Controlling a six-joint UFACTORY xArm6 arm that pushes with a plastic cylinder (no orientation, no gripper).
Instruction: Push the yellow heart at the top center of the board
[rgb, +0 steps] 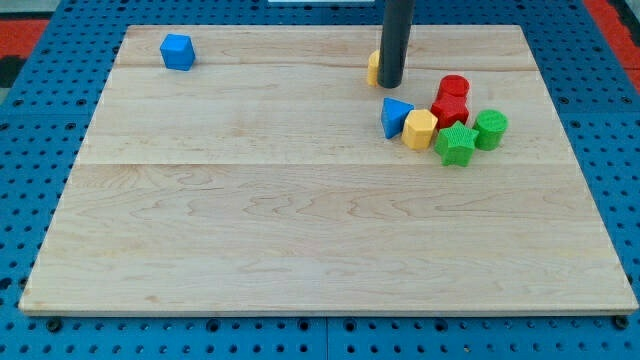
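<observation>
Pale wooden board (300, 210) on blue pegboard: my tip (390, 85), gripping nothing, touches the small yellow heart block (373, 67) near the top edge, right of centre, positioned to push it.

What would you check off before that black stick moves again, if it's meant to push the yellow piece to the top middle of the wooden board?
1. Yellow heart found: ok, though the rod hides most of it, so its shape cannot be made out.
2. My tip beside the heart: ok, at its right edge; actual contact cannot tell.
3. Heart near the board's top centre: ok, slightly right of centre.
4. Push direction: ok, I judge; a leftward push would carry the heart toward centre.
5. Cluster clear of the tip: ok; blue triangle and yellow hexagon sit below it, apart.
6. Blue cube out of the way: ok, far top left.
</observation>
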